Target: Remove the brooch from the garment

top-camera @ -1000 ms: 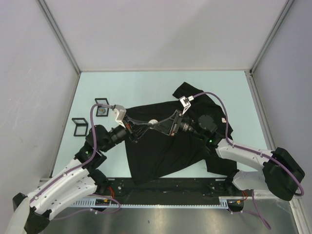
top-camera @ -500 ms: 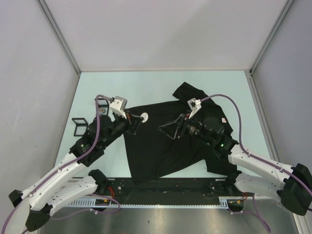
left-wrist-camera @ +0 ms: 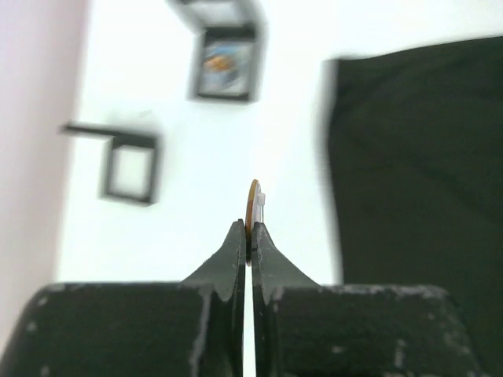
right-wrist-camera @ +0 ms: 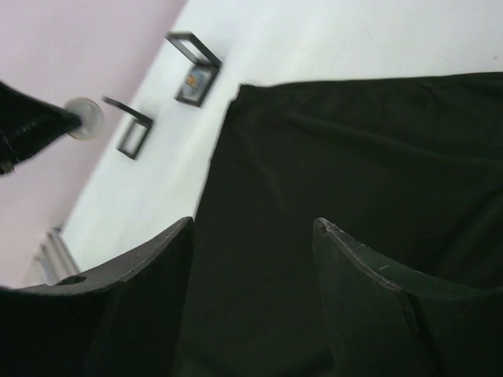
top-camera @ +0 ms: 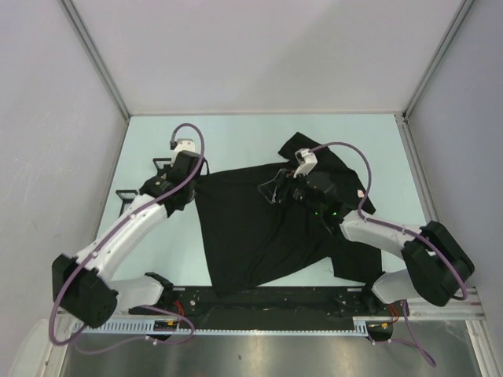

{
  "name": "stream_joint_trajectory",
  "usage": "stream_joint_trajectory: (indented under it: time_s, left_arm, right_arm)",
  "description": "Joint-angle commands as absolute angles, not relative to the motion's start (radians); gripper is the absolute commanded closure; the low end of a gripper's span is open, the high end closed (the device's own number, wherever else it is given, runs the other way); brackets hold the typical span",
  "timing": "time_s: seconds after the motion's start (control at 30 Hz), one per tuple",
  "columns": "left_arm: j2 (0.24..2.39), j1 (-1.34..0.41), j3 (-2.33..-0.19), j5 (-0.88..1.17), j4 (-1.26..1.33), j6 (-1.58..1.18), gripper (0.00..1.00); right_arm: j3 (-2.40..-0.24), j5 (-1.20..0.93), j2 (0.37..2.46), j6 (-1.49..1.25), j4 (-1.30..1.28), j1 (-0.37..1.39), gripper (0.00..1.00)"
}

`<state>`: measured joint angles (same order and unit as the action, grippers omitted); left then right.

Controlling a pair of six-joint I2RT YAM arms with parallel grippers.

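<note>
Left gripper [left-wrist-camera: 247, 233] clamped on the small round whitish brooch [left-wrist-camera: 253, 203] over the pale desk [left-wrist-camera: 196, 224], just left of the black cloth T-shirt [top-camera: 251, 228] at frame centre. Right gripper [right-wrist-camera: 251, 236] spread wide, empty, above it.

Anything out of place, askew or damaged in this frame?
Nothing damaged or spilled. The garment lies askew on the table. The brooch is off the cloth, pinched edge-on by the left gripper near two small black frames; the right gripper hangs open over the garment.
</note>
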<state>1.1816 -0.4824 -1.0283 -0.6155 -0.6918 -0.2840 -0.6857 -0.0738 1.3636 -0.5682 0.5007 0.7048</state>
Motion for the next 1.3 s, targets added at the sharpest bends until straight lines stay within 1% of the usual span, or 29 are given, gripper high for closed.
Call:
stream_joint_trajectory:
  time_s: [0.0,0.03,0.07,0.13,0.2,0.4,0.5,0.6,0.73,0.8,1.07,1.27]
  left_arm:
    - [1.356,-0.414,-1.014,-0.984,-0.739,-0.227,1.00]
    - [1.386,-0.404,-1.005,-1.011,-0.723,-0.209,1.00]
    - [1.450,-0.384,-1.005,-1.011,-0.715,-0.206,1.00]
    - [1.498,-0.322,-1.031,-1.000,-0.703,-0.216,1.00]
    - [1.549,-0.261,-1.034,-0.979,-0.622,-0.174,0.99]
    - [1.693,-0.193,-1.086,-1.052,-0.591,-0.103,1.00]
    - [1.712,-0.166,-1.042,-1.023,-0.505,-0.062,1.00]
    - [1.743,-0.109,-1.052,-0.999,-0.555,-0.115,1.00]
    - [1.718,-0.061,-1.023,-0.985,-0.500,-0.092,1.00]
    - [1.739,-0.043,-1.049,-0.999,-0.511,-0.098,0.99]
    - [1.851,-0.020,-1.080,-1.017,-0.544,-0.100,1.00]
    - [1.841,-0.003,-1.069,-1.042,-0.511,-0.087,1.00]
  right_arm:
    - [-0.686,-0.089,1.463,-0.440,0.639,0.710,0.36]
    - [-0.678,-0.100,1.474,-0.430,0.653,0.709,0.36]
    - [-0.666,-0.107,1.480,-0.425,0.670,0.709,0.37]
    - [-0.652,-0.109,1.480,-0.426,0.683,0.707,0.37]
    - [-0.641,-0.104,1.479,-0.410,0.698,0.707,0.37]
    - [-0.626,-0.091,1.486,-0.394,0.716,0.706,0.37]
    - [-0.623,-0.084,1.494,-0.391,0.726,0.706,0.37]
    - [-0.623,-0.081,1.505,-0.385,0.732,0.707,0.37]
    - [-0.624,-0.077,1.511,-0.385,0.736,0.707,0.37]
    - [-0.624,-0.075,1.509,-0.383,0.735,0.710,0.37]
    - [-0.623,-0.077,1.514,-0.383,0.749,0.719,0.37]
    - [-0.621,-0.075,1.511,-0.385,0.741,0.719,0.37]
